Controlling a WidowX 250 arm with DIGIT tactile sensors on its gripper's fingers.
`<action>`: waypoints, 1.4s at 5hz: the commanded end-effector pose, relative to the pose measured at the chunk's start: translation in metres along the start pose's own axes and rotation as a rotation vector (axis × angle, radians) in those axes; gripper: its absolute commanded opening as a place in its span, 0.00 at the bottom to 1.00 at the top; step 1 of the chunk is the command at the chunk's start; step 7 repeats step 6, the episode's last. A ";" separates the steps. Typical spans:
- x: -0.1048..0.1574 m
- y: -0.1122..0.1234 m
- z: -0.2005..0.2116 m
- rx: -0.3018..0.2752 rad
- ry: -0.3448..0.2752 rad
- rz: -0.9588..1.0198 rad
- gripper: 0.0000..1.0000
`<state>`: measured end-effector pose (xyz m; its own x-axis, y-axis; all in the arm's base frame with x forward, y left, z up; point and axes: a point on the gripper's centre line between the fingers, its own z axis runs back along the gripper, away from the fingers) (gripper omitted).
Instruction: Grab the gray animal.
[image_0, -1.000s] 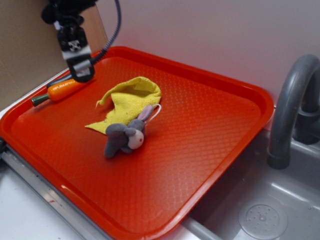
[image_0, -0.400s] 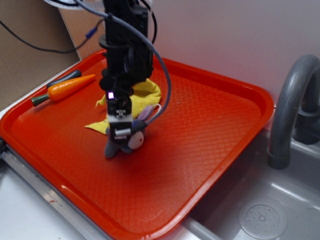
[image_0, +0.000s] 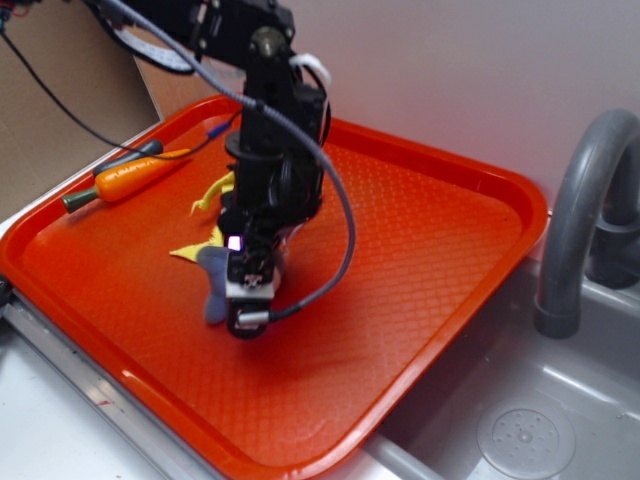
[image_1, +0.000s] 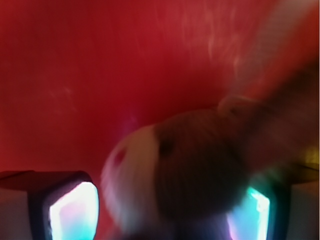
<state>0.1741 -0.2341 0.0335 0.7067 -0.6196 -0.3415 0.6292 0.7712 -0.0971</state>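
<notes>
**Gripper down over the gray bunny on the red tray**

The black arm reaches in from the far left and points straight down at the middle-left part of the red tray (image_0: 430, 300). Its gripper (image_0: 248, 300) sits low over the gray animal (image_0: 212, 290), hiding most of it in the exterior view; only a gray patch shows at the gripper's left side, just above the tray surface.

In the blurred wrist view, the gray animal (image_1: 200, 170) fills the space between the two fingers (image_1: 75, 210), its white muzzle turned left and an ear stretching up to the right. The jaws stand apart, one on each side of the toy's head. Whether they press on it I cannot tell.

A yellow cloth (image_0: 205, 225) peeks out behind and left of the gripper, lying under the arm. A toy carrot (image_0: 125, 182) rests near the tray's far left rim, well apart from the bunny. A gray faucet (image_0: 580, 210) rises at the right beside a sink (image_0: 520, 420).
</notes>
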 end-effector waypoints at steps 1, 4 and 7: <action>-0.034 0.004 0.056 0.053 -0.120 0.116 0.00; -0.132 0.096 0.151 -0.077 -0.408 0.566 0.00; -0.150 0.095 0.161 -0.034 -0.507 0.518 0.00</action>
